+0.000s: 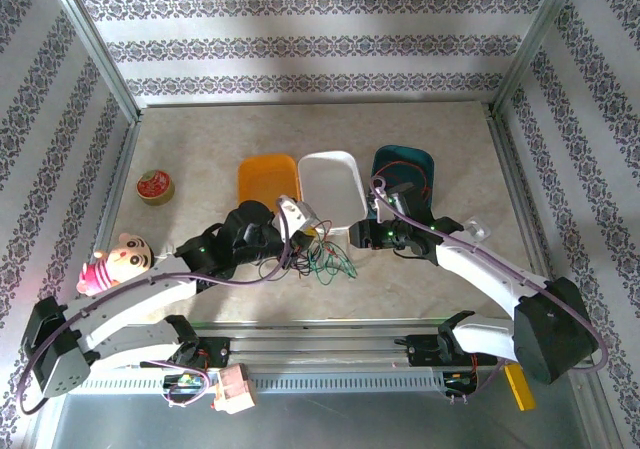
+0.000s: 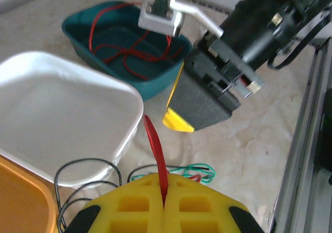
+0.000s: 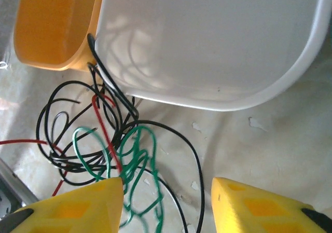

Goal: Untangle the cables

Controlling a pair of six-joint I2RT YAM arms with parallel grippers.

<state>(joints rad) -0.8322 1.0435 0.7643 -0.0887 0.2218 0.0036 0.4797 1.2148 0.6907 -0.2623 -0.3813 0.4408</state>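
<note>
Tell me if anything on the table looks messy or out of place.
Yes: the black, green and red cables lie knotted on the table beside the white tray, and one black strand runs into the gap between it and the orange tray. The left fingers pinch a red strand.

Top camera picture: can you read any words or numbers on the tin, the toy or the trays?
No text can be read anywhere.
On the tin: a red and green label, too small and blurred to read.
On the toy: a face, no words.
On the orange tray, white tray and teal tray: nothing written.
</note>
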